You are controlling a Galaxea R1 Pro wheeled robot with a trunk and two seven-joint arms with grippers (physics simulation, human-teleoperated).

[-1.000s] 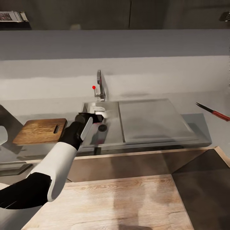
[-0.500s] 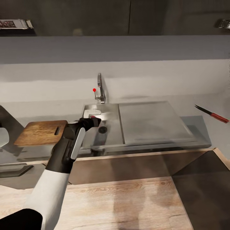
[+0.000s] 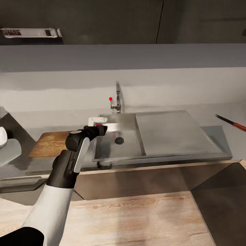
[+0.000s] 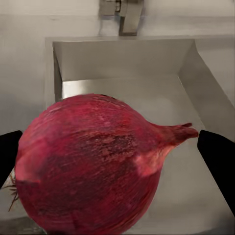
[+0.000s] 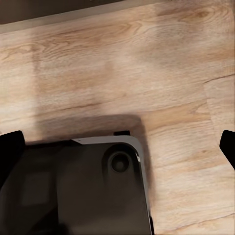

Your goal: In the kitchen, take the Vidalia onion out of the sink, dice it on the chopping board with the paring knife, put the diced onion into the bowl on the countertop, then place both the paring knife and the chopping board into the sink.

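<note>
Over the near-left corner of the rectangular matte grey steel sink point(image 3: 128, 150), the left gripper point(image 3: 101, 130) holds the round dark-red onion with its papery skin point(image 4: 98, 164), lifted above the basin rather than resting on its floor. By my reading, step 1 of the task is nearly done: the onion is out of the water well and in hand, but not yet on the flat wooden chopping board point(image 3: 51, 145), which lies on the light grey countertop point(image 3: 30, 164) just left of the sink. Dicing, filling the bowl, and returning knife and board to the sink all remain.

In the left wrist view the onion sits squarely between the 2 black fingers point(image 4: 218, 159), its bulk nearer one finger and its pointed stalk end reaching toward the other. The jaws stand fairly wide, spread to the onion's width; contact at the pads is hidden by the onion itself, yet it hangs clear of the basin, so I judge it clamped.

A slim knife with a red handle and dark blade point(image 3: 232, 123) lies on the counter well to the right of the drainboard. The tall chrome tap with a red-knobbed lever point(image 3: 117, 99) stands behind the basin.

The right gripper point(image 5: 117, 147) hangs over pale wood-grain flooring point(image 5: 147, 63) and the robot's dark base; its finger tips sit wide apart with nothing between them.
</note>
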